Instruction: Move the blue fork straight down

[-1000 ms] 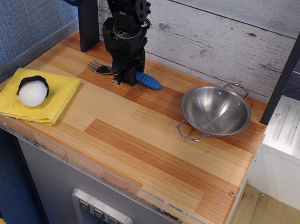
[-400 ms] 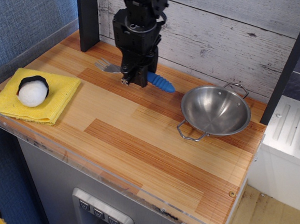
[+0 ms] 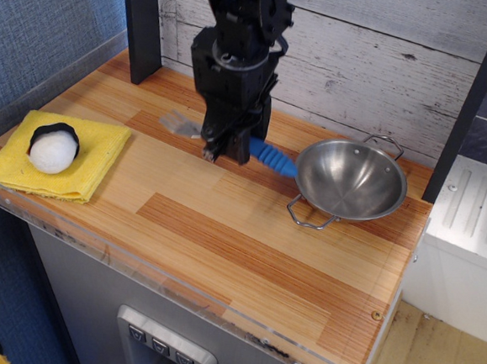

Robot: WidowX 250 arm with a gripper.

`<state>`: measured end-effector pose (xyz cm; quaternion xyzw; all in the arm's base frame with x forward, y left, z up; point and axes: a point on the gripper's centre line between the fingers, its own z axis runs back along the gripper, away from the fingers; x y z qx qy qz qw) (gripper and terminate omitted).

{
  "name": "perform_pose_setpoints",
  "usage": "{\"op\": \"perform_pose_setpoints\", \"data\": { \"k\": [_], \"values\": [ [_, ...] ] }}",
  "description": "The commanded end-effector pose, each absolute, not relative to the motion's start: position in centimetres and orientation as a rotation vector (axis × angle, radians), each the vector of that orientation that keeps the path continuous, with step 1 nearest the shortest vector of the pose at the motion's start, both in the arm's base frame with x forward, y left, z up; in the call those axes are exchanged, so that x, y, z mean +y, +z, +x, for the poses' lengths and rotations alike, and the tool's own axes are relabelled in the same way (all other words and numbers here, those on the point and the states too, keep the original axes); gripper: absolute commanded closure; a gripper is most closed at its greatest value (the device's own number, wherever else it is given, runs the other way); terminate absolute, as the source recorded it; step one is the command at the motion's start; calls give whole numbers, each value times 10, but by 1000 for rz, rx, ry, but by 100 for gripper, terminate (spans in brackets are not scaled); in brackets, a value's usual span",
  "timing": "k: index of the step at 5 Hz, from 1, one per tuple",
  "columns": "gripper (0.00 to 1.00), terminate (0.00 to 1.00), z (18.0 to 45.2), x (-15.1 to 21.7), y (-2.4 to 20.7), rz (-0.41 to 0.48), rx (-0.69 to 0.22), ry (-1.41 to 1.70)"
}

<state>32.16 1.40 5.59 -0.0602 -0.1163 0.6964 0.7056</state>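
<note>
Black gripper (image 3: 219,146) sits over the middle of the fork (image 3: 254,149), fingers closed around it where head meets handle. Jaws narrow, clamped on the fork; the exact contact point is hidden behind the gripper body. Fork appears lifted slightly off the table (image 3: 223,231), though the height cannot be judged with certainty.

Fork position, taking the steel bowl (image 3: 350,180) as landmark: the blue ribbed handle pokes out from the gripper toward the bowl, its tip just beside the bowl's left rim, possibly touching; cannot tell which. The silver tined head shows on the far side of the gripper from the bowl, blurred and pale against the wood. Fork lies roughly level, handle end a little lower in the frame than the head.

Steel bowl: round, shiny, two wire loop handles, one at the near left, one at the back right. Inside only reflections visible; nothing in it.

Left of the bowl, well apart, past the gripper: a yellow cloth (image 3: 60,159) folded flat at the table's left edge. On it rests a white ball with a black band (image 3: 53,148), toward the cloth's left half.

Behind the bowl runs a whitewashed plank wall (image 3: 379,66); a dark post (image 3: 143,22) stands at the wall, well to the left of the bowl.
</note>
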Motion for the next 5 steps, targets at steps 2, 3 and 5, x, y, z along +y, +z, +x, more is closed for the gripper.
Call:
{"op": "perform_pose_setpoints", "data": {
  "k": [2, 3, 5],
  "values": [
    [100, 0, 273, -6, 53, -115, -230, 1503],
    [100, 0, 270, -10, 38, -91, -193, 1461],
    [100, 0, 275, -9, 11, -22, -166, 1369]
  ]
}}
